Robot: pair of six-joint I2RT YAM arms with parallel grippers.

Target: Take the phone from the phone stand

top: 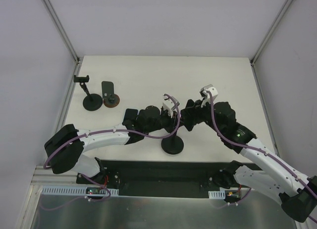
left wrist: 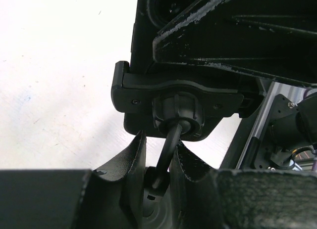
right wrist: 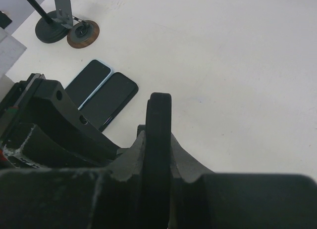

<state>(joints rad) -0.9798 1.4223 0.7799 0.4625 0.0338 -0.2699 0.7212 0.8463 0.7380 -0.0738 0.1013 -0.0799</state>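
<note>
Phone (right wrist: 158, 125) edgewise between clenched right fingers (right wrist: 190, 162), stand stem (left wrist: 167, 155) pinched between left fingers (left wrist: 125, 164)

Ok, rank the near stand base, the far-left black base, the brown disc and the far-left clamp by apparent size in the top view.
1. Near stand base, slightly largest.
2. Far-left black base.
3. Brown disc.
4. Far-left clamp, smallest.
</note>
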